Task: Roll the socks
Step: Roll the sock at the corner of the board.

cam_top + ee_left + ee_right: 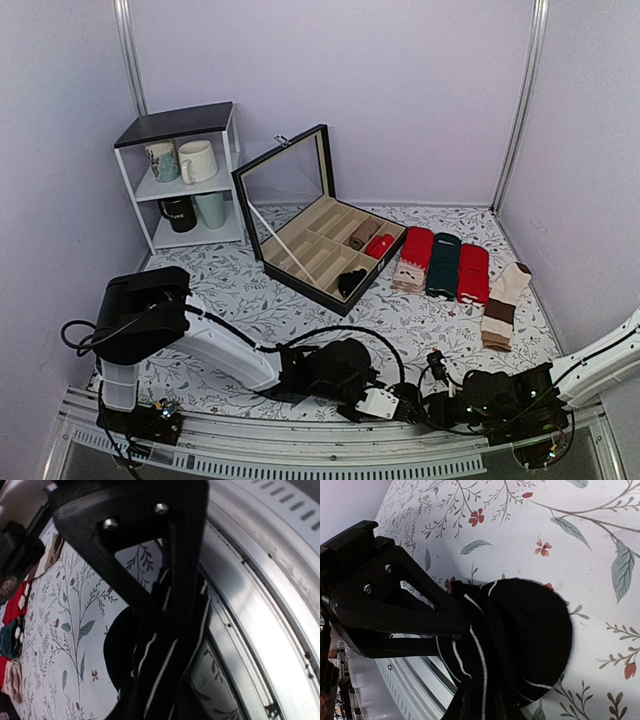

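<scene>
The socks (530,630) are black with thin white stripes and lie bunched into a rounded lump on the floral tablecloth by the table's front edge. My right gripper (452,630) is partly open around their striped end. In the left wrist view the same socks (150,665) hang in folds from my left gripper (175,605), which is closed on the fabric beside the metal rail. In the top view both grippers meet low at the front, left gripper (378,402) and right gripper (437,405), and they hide the socks between them.
A black box (330,255) with its glass lid raised stands mid-table with rolled socks in its compartments. Red and green socks (445,262) and cream-and-brown socks (505,300) lie to its right. A shelf of mugs (185,175) stands back left. The metal rail (260,605) runs along the front edge.
</scene>
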Motion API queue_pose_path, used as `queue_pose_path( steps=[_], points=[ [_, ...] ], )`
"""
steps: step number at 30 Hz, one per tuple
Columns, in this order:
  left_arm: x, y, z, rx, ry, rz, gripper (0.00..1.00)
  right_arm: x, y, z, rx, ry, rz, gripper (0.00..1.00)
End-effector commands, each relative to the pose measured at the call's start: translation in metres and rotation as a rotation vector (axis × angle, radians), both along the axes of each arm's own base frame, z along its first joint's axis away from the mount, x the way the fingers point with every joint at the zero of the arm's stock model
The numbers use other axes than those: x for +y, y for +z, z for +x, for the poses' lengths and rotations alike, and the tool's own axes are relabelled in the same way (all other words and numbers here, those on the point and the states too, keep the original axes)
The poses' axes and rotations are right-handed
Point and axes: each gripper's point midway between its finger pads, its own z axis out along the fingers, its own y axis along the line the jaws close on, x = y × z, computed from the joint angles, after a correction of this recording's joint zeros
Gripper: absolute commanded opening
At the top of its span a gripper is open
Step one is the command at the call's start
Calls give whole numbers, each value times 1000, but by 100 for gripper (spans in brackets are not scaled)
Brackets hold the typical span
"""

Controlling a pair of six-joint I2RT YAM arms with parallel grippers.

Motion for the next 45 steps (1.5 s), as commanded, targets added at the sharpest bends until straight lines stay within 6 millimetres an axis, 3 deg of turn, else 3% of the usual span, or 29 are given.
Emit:
queue_pose_path(
  steps=[1, 3, 10, 14, 22, 27, 38, 45],
  points=[
    [25, -50, 5, 26, 29, 195, 12, -24, -29, -6, 32, 22, -137, 14],
    [27, -53, 5, 36, 32, 214, 0, -24, -29, -6, 34, 18, -138, 14],
    [49, -66, -2, 179, 107, 358, 0, -24, -20, 4, -8, -15, -155, 22],
    [73, -81, -4, 301, 190, 435, 0, -26, -5, 16, -77, -53, -141, 35],
    [115, -112, -10, 525, 339, 583, 0, -18, 40, 35, -301, -37, -56, 43],
    [133, -127, -8, 553, 396, 645, 0, -14, 48, 45, -409, -30, -58, 47],
    [144, -139, -8, 568, 425, 691, 0, -1, 43, 36, -377, 26, -64, 71],
    [142, -143, -7, 567, 424, 697, 0, 11, 53, 26, -343, 65, 33, 78]
  ],
)
